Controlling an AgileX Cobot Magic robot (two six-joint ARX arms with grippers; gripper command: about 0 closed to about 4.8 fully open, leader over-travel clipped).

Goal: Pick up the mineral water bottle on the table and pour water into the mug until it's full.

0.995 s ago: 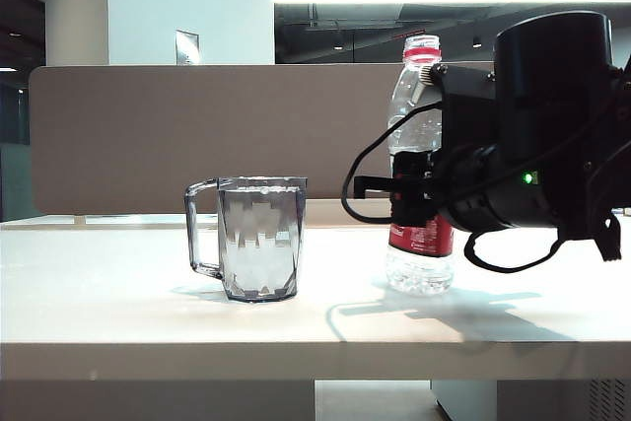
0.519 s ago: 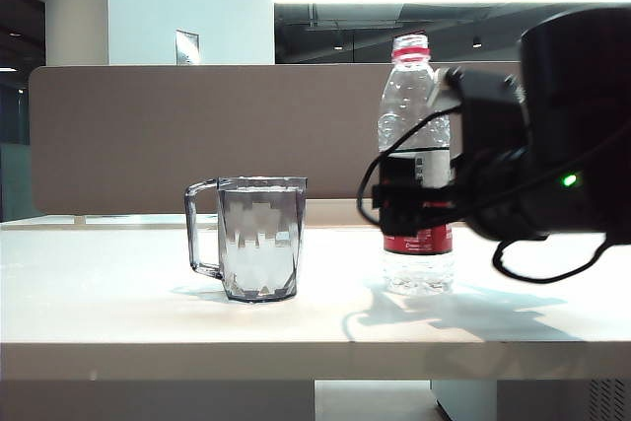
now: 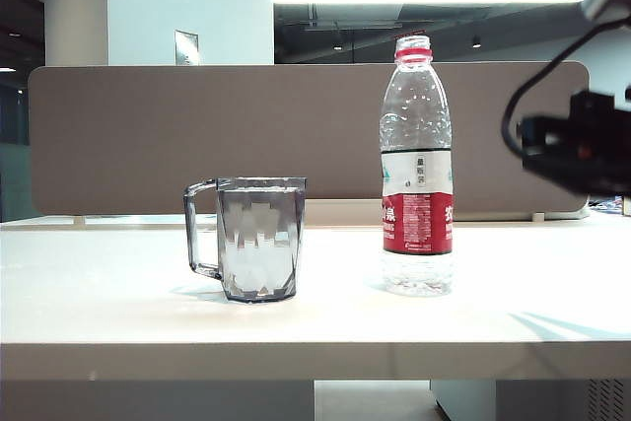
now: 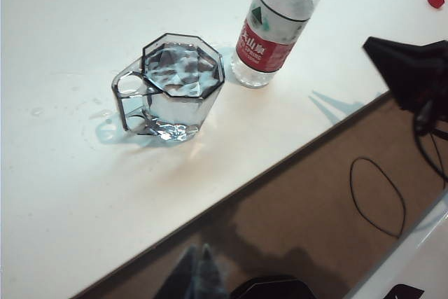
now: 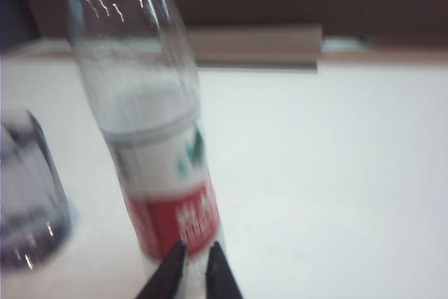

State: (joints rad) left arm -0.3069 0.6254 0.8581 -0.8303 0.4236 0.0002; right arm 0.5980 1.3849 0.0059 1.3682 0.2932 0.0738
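standing free beside the full mug (image 3: pixel 258 239), bottle (image 3: pixel 417 170) rests upright on the surface (image 3: pixel 118 313); right pincer (image 5: pixel 195 269) nearly clenched, empty, apart; left pincer (image 4: pixel 199 271) clenched, idle.

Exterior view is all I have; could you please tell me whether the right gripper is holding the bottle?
Observer: No. Its wrist view shows the right gripper empty, tips nearly together, short of the mineral water bottle.
Operator: And the left gripper, please?
Observer: The left gripper hangs beyond the table edge, tips together, apart from the mug.
Operator: Anything else I miss?
Observer: A small red thing, possibly a cap, lies on the table apart from the bottle.
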